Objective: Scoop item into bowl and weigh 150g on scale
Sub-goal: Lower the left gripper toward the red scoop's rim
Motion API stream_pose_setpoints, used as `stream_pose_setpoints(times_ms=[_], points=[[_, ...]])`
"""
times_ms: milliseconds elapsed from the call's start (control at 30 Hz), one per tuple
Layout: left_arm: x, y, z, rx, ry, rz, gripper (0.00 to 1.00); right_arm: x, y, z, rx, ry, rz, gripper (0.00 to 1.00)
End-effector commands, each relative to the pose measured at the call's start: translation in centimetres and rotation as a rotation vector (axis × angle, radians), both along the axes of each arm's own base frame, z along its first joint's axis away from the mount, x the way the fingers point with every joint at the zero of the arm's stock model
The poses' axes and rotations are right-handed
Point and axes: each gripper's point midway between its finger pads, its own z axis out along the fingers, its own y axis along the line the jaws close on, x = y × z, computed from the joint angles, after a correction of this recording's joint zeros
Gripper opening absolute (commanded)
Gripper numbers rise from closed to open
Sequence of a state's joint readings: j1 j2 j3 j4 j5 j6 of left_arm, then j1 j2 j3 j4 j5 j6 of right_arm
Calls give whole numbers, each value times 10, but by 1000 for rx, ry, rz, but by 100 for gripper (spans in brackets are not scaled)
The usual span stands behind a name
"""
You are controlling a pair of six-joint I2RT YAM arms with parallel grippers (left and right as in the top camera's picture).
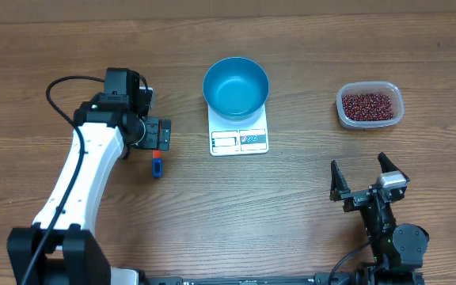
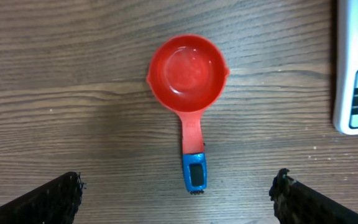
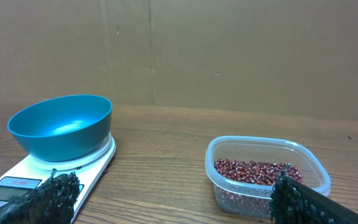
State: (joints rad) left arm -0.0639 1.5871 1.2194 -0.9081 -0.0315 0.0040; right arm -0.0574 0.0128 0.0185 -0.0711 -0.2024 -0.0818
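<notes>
Since neither arm holds anything yet, we're at step one: left pincer point(image 2: 179, 202) hangs jaws apart over the red scoop point(image 2: 188, 71), lying on the counter point(image 1: 93, 47) left of the scale point(image 1: 239, 140). Centre, the bowl point(image 1: 236, 87) sits empty on it. Far right, the beans point(image 1: 368, 104) wait in the clear tub point(image 1: 343, 113); right pincer point(image 1: 362, 178), near right, also apart. Next, I'd say: descend, clamp the blue handle point(image 2: 194, 173).

No legible text found; the front-panel markings on the scale point(image 1: 239, 141) are too small and blurred to read.
</notes>
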Motion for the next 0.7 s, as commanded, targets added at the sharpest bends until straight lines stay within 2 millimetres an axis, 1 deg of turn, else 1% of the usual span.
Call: stream_pose_setpoints(times_ms=[0, 267, 333, 433, 667], points=[[3, 9, -9, -20, 26, 13, 99, 0, 0, -2, 2, -4, -2, 100], [2, 46, -20, -18, 59, 92, 100, 0, 0, -2, 2, -4, -2, 100], [1, 50, -23, -12, 67, 78, 100, 0, 0, -2, 2, -4, -2, 100], [4, 51, -24, -7, 61, 76, 100, 0, 0, -2, 2, -4, -2, 100], [20, 51, -24, -13, 34, 75, 100, 0, 0, -2, 2, -4, -2, 100]])
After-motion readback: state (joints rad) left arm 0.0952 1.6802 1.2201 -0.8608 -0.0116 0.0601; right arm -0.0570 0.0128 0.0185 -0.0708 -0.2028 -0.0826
